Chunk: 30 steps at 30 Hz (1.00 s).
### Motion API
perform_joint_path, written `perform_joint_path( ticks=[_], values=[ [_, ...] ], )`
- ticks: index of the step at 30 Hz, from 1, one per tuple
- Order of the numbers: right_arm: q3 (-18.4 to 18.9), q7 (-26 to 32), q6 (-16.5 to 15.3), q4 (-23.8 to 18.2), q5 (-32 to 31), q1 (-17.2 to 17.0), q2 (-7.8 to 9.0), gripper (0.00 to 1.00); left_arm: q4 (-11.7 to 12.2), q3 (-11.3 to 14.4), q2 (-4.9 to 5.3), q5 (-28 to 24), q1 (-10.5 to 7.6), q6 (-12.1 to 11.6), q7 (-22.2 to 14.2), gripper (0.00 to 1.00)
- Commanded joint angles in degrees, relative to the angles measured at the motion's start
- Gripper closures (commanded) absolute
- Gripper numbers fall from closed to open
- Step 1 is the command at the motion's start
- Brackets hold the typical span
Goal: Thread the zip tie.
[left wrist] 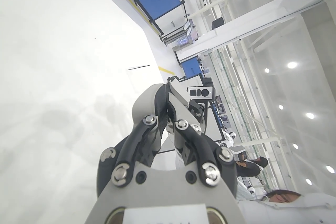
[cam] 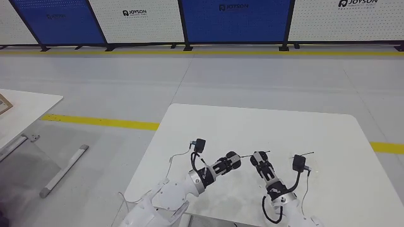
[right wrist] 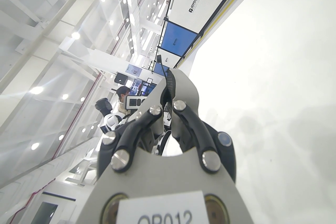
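Right claw (right wrist: 170,74): clamped on the zip tie (right wrist: 159,59), whose head projects beyond the claw tip, above the worktop (cam: 265,123). Left claw (left wrist: 168,83): closed together, close beside the right claw; the zip tie is held in it too.

Judged progress: tie held, no loop visible, threading still outstanding. A second black strip (left wrist: 138,67) lies on the worktop, well apart.

Partition panels (cam: 237,6) carry a printed logo. Each wrist carries a white label (right wrist: 162,209).
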Motion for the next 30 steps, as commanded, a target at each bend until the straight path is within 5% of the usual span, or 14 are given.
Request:
perform_joint_path(
  ticks=[1, 22, 23, 25, 30],
  values=[
    [0.0, 0.1, 0.1, 0.0, -0.1, 0.0, 0.00, 1.00, 0.0, 0.1, 0.00, 0.1, -0.06, 0.0, 0.0, 1.00],
    [-0.3, 3.9, 0.5, -0.6, 0.3, 0.1, 0.14, 1.00, -0.6, 0.3, 0.17, 1.3, 0.36, -1.9, -0.4, 1.00],
    [-0.2, 4.1, 0.5, -0.5, 0.6, 0.2, 0.14, 0.80, -0.5, 0.3, 0.17, 1.4, 0.38, -1.8, -0.2, 1.00],
    [-0.1, 4.3, 0.5, -0.4, 1.0, 0.3, 0.15, 0.57, -0.4, 0.2, 0.16, 1.5, 0.36, -1.4, 0.1, 1.00],
    [0.1, 4.1, 0.0, -0.2, 1.1, 0.2, 0.18, 0.59, -0.1, 0.3, 0.12, 1.9, 0.15, -0.9, 0.8, 1.00]
  ],
)
